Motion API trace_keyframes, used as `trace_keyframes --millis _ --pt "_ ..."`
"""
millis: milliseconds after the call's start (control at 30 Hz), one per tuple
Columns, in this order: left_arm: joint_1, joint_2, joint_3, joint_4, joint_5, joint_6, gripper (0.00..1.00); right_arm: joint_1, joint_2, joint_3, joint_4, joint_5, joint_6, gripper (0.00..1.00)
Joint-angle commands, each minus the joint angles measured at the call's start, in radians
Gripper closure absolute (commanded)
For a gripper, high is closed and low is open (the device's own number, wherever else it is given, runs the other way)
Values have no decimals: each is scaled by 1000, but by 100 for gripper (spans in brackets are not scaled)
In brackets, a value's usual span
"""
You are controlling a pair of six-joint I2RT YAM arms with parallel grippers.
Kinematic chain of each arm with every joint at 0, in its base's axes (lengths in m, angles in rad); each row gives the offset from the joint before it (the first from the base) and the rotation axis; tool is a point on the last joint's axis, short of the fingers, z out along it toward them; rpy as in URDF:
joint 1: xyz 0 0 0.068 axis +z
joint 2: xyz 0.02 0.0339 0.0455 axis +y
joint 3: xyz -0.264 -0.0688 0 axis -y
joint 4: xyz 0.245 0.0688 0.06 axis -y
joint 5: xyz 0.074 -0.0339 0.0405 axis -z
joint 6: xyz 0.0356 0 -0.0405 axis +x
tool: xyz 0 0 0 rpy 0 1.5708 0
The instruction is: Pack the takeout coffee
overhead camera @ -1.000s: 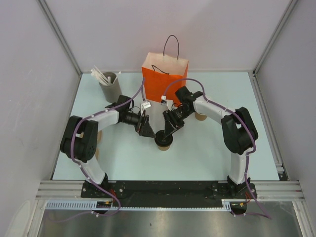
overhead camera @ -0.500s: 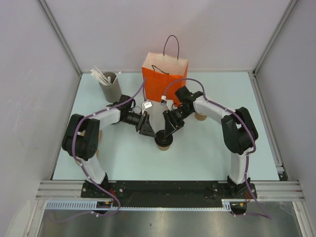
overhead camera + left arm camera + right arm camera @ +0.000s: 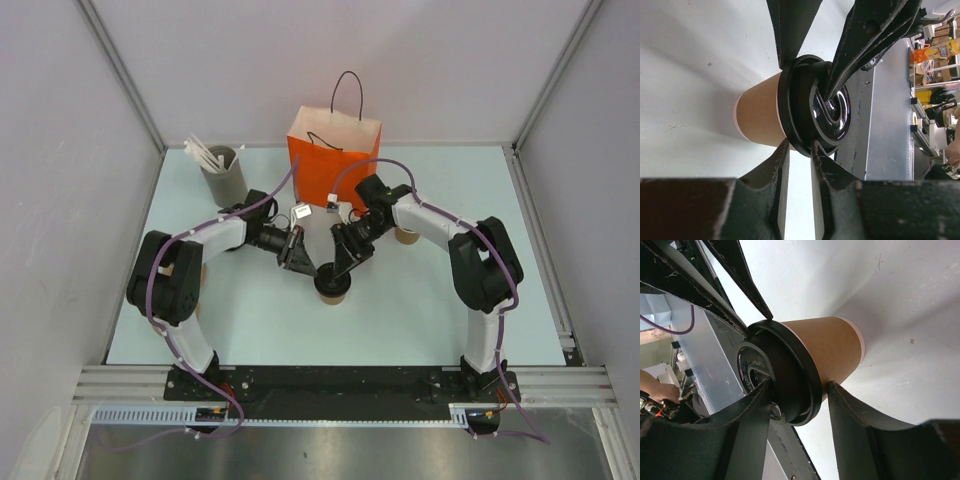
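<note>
The fingers [image 3: 790, 30] of the left gripper [image 3: 790, 105] sit close together at one side of a round black plastic lid [image 3: 792, 375]. Their tips press against its rim, at the top of the takeout coffee [image 3: 760, 115], a small tan kraft paper cup capped by that lid. The fingers [image 3: 752, 440] of the right gripper [image 3: 800, 385] stand apart and straddle the lid's edge. One tip rests in the glossy hollow of the lid's top, and the other hangs just beside the cup's wall under the rim. I cannot tell whether this pair actually clamps the cup.

The coffee stands upright on the pale blue-green table [image 3: 440, 320], about midway between its left and right edges and somewhat nearer the front edge than the back. The two grippers meet over it, the left arm reaching in from the left side and the right arm from the right.

Behind the cup, at the middle of the table's back edge, stands an orange paper bag with thin black handles [image 3: 333, 165], open at the top. Near the back left corner is a grey cylindrical holder of white sticks [image 3: 223, 173]. A tan cup stack [image 3: 406, 237] shows partly behind the right arm, just right of the bag.
</note>
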State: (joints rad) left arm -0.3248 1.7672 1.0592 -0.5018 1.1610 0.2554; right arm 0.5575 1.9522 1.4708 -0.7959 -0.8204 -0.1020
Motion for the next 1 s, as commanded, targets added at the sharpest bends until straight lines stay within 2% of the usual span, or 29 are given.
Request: trace_keyframes --millis 0,400,967 --pt "-54 23 15 43 -170 71 78 13 39 -10 -9 99 -41 50" --pt "-75 58 41 -1 -296 93 80 9 45 -12 -16 112 -44 50" --pt "-111 127 85 -81 -429 130 76 28 63 -12 -32 184 -65 50"
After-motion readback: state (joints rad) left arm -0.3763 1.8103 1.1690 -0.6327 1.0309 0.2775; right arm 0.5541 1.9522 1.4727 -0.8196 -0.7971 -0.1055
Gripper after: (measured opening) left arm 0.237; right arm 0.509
